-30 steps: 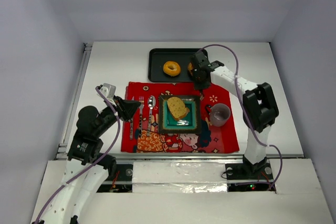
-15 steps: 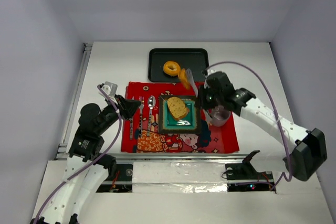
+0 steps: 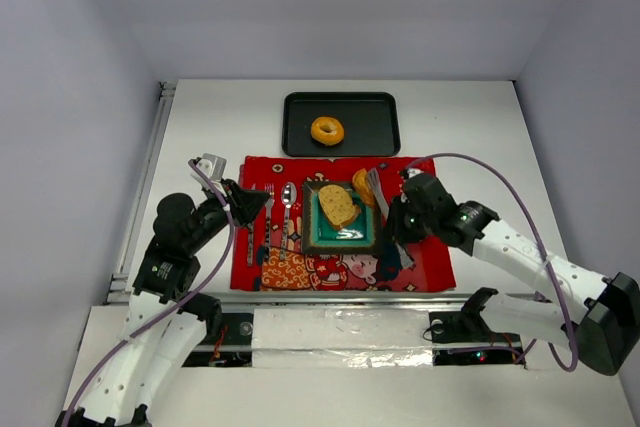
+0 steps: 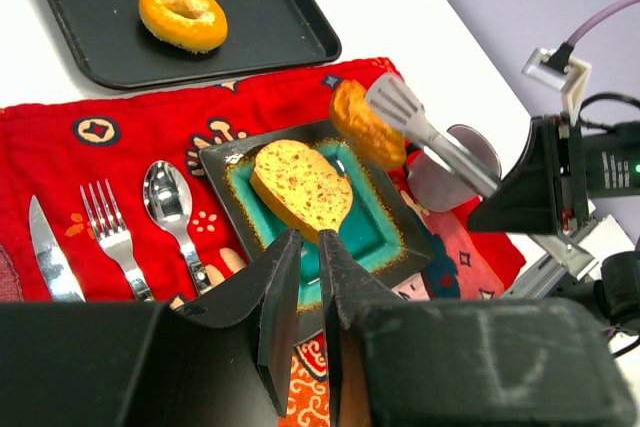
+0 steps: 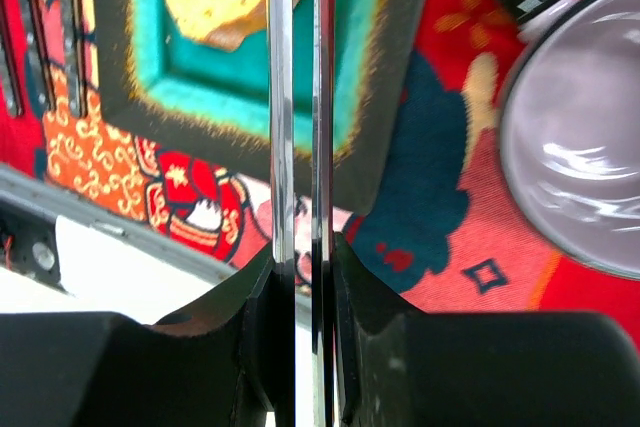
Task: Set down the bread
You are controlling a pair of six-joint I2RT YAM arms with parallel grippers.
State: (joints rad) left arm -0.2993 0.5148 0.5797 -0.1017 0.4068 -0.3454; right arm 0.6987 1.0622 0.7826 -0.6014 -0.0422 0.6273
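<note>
Slice lies on the plate (image 3: pixel 312 238), bread roll (image 3: pixel 362 187) hangs over its right rim in tongs (image 3: pixel 378 190) the right pincer (image 3: pixel 398 215) grasps, bagel (image 3: pixel 327 130) sits unplaced on the far tray (image 3: pixel 380 133), left pincer (image 3: pixel 262 202) clenched on nothing.

Bagel (image 3: pixel 327 130) in tray (image 3: pixel 375 127) behind plate (image 3: pixel 312 227); slice (image 3: pixel 338 205) on plate.
</note>
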